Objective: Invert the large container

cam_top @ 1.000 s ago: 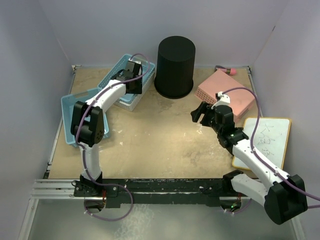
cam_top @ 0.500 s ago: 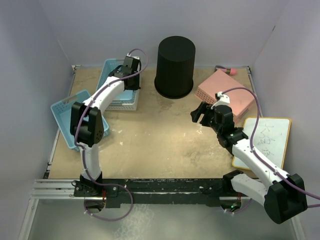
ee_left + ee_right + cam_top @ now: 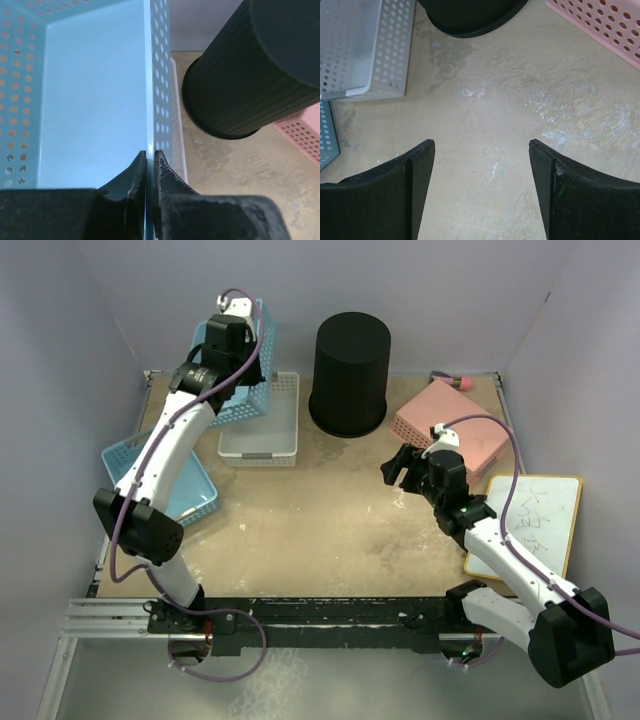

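Observation:
The large container, a tall black ribbed bin [image 3: 350, 375], stands at the back centre with its closed end up and its wider rim on the table. It also shows in the left wrist view [image 3: 250, 75], and its rim shows in the right wrist view [image 3: 470, 15]. My left gripper [image 3: 243, 368] is shut on the wall of a light blue perforated basket [image 3: 90, 100] and holds it tilted in the air, left of the bin. My right gripper [image 3: 398, 468] is open and empty [image 3: 481, 150] over bare table, in front and to the right of the bin.
A white basket [image 3: 260, 428] lies left of the bin. A second blue basket [image 3: 160, 480] lies at the left edge. A pink basket [image 3: 450, 425] sits upside down at the right, with a whiteboard [image 3: 530, 525] in front of it. Walls enclose the table.
My left arm has lifted the blue basket off the white basket, up and to the back left. The second blue basket has shifted. The right arm and the bin have not moved.

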`<control>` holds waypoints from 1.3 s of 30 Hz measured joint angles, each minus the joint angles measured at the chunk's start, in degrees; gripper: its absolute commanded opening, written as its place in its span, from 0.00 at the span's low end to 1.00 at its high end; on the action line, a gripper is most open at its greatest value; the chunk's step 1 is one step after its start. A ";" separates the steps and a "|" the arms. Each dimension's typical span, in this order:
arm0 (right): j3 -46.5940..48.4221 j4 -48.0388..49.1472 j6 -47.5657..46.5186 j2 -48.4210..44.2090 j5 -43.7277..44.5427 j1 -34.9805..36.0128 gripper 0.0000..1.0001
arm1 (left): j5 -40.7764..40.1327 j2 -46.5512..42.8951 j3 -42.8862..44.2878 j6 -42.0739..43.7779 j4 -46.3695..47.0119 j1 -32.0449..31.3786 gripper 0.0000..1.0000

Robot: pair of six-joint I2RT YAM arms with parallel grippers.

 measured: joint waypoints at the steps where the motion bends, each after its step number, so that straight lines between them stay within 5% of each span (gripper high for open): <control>1: 0.00 0.00 0.00 0.00 -0.04 0.00 0.78 | 0.20 -1.25 0.11 -0.22 -0.02 0.00 0.00; 9: 0.63 -2.86 -0.98 -0.35 1.09 0.00 0.87 | 8.17 -11.19 -5.62 -4.13 0.48 0.02 0.00; 23: 9.20 -12.46 -6.99 -1.20 18.03 -0.07 0.98 | 40.19 -42.18 -49.96 -29.64 21.64 -2.01 0.00; 33: 20.37 -20.33 -7.56 -0.15 19.12 -3.15 1.00 | 50.03 -34.53 -60.54 -45.92 47.89 -13.68 0.00; 39: 25.44 -23.96 -7.67 -2.21 21.51 -4.13 1.00 | 51.84 -22.10 -65.53 -61.20 73.77 -14.53 0.00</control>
